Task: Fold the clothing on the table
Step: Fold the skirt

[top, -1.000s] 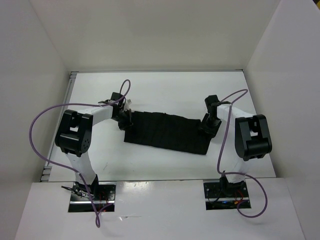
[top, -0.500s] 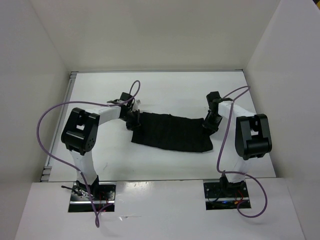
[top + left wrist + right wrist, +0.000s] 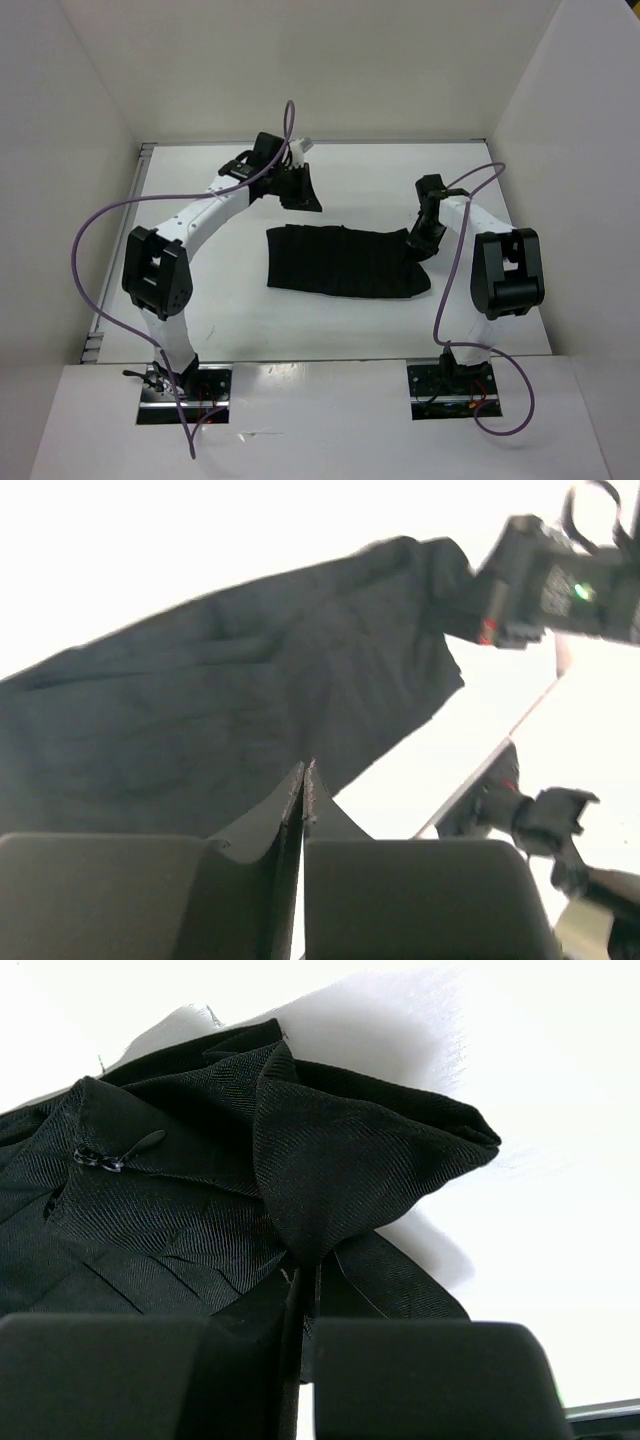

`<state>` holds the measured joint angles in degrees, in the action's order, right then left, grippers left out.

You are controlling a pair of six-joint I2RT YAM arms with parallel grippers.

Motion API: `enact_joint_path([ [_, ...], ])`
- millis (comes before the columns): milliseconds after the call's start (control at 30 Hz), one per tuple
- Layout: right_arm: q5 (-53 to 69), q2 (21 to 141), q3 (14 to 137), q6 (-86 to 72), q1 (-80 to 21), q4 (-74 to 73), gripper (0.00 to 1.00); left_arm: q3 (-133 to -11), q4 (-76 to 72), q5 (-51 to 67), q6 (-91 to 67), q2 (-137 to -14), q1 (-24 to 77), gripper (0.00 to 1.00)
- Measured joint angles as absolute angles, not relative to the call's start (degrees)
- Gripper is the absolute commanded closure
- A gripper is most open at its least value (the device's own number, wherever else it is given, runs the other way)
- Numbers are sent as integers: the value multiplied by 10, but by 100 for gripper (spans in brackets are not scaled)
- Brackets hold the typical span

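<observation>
The black clothing [image 3: 345, 262] lies as a wide creased strip across the middle of the white table [image 3: 520, 180]. My right gripper [image 3: 421, 246] is at its right end, shut on a bunched fold of the fabric [image 3: 330, 1170], which rises in a peak from the jaws [image 3: 305, 1265]. My left gripper [image 3: 305, 195] hangs above the table behind the garment's left end, apart from it. In the left wrist view its fingertips [image 3: 304, 770] meet with nothing between them, and the clothing [image 3: 230, 700] spreads out beyond and below.
White walls [image 3: 90, 130] close in the table on three sides. Purple cables [image 3: 90, 240] loop off both arms. The arm bases [image 3: 180, 385] sit at the near edge. The right arm's wrist [image 3: 545, 580] shows past the garment in the left wrist view.
The left gripper has left the garment's left end and moved up and toward the back wall. The right gripper has shut on the right end. The garment slid slightly right.
</observation>
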<state>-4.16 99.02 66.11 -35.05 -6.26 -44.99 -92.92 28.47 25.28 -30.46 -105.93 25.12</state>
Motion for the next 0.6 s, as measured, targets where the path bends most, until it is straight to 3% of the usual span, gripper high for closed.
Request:
enact_joint_path([
  [267, -43, 987, 661, -348, -63, -454, 100, -916, 253, 332, -320, -1139, 294, 100],
  [600, -42, 973, 661, -348, -63, -458, 100, -909, 220, 349, -364, -1266, 304, 100],
])
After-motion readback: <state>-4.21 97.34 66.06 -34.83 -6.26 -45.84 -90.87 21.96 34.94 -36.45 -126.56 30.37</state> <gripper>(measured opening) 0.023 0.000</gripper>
